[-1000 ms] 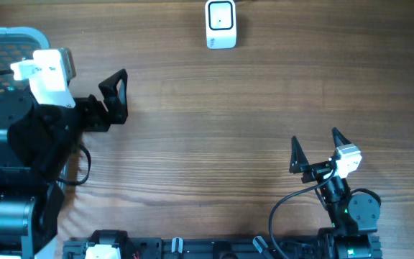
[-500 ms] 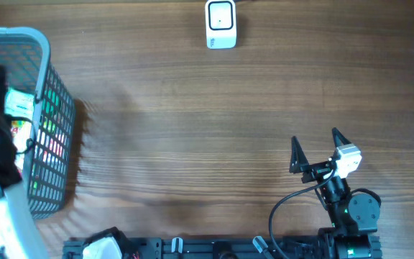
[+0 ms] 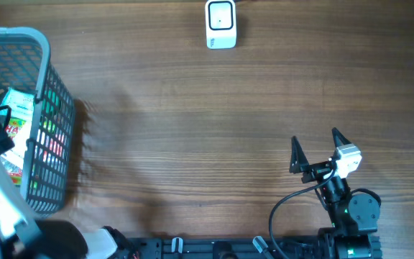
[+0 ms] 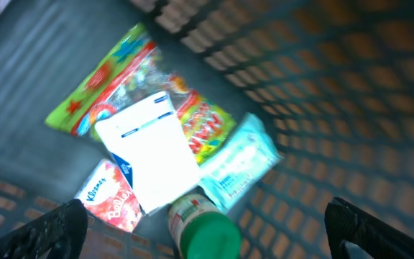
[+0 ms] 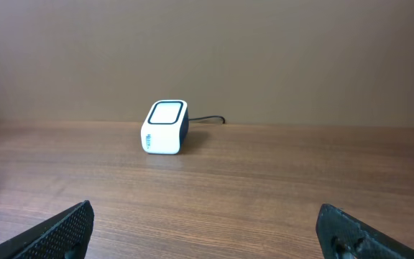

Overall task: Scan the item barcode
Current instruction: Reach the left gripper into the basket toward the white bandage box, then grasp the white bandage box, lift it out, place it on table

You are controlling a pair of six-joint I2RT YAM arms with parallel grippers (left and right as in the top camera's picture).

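My left gripper hangs wide open over a heap in the grey mesh basket: flat white box, crinkly sweet bag, green-capped bottle. My right gripper, open and empty, faces the rounded white scanner across the wood-grain table.

"Kleenex" on pink pack

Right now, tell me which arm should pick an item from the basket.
Left. Its open gripper hangs over the basket, directly above the white box. The right gripper, also open, sits across the table from the basket, facing the scanner.
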